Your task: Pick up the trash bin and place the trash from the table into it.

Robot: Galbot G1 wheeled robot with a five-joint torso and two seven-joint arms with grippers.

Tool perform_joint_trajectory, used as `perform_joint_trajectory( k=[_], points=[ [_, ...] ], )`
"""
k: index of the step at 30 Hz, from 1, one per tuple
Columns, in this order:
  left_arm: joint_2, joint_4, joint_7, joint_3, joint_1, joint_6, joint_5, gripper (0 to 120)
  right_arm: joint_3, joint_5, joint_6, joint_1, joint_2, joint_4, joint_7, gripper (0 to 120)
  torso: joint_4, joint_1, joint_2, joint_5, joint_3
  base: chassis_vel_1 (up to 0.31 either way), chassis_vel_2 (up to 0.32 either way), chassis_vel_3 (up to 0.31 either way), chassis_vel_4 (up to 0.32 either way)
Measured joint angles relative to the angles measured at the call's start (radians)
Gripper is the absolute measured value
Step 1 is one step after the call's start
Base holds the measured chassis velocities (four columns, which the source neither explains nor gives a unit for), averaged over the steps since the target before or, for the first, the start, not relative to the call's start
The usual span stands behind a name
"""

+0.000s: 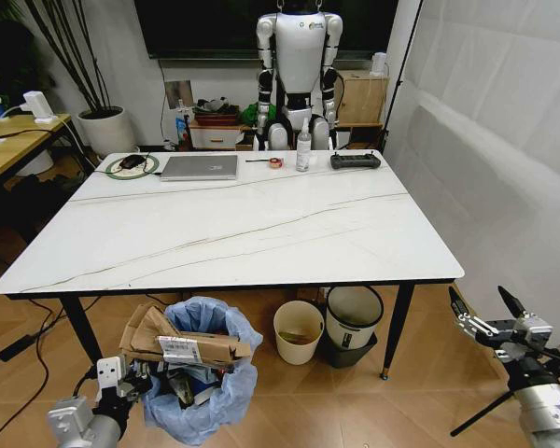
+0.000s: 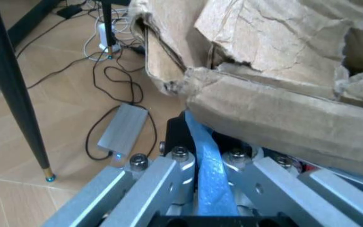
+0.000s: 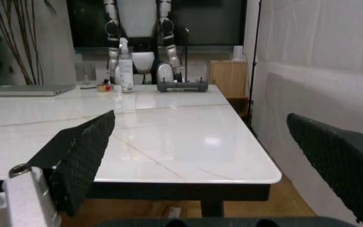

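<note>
The trash bin (image 1: 203, 399), lined with a puffy light-blue bag, stands on the floor under the table's (image 1: 261, 233) front left edge. Torn brown cardboard (image 1: 179, 342), part of the trash, sticks out of its top. My left gripper (image 1: 131, 378) is at the bin's left rim. In the left wrist view it (image 2: 197, 156) is shut on a fold of the blue bag (image 2: 211, 182), with the cardboard (image 2: 276, 109) just beyond. My right gripper (image 1: 481, 303) hangs open off the table's front right corner; the right wrist view has it (image 3: 200, 142) facing the tabletop (image 3: 168, 142) with nothing between its fingers.
A cream bucket (image 1: 298, 331) and a dark bin with white liner (image 1: 353, 322) stand under the table. A laptop (image 1: 201, 167), spray bottle (image 1: 303, 147) and black controller (image 1: 355, 161) line the far edge. A black table leg (image 2: 11, 90) and floor cables with an adapter (image 2: 121, 130) lie near the bin.
</note>
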Motion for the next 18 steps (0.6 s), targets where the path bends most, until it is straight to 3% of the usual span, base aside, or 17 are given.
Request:
perform_joint_trajectory(
  k=[18],
  points=[
    [-0.016, 0.022, -0.017, 0.028, -0.016, 0.015, -0.089, 0, -0.001, 0.002, -0.002, 0.001, -0.002, 0.001, 0.002, 100, 0.0, -0.001, -0.003, 0.0, -0.001, 0.0, 0.0, 0.0, 0.0]
  ],
)
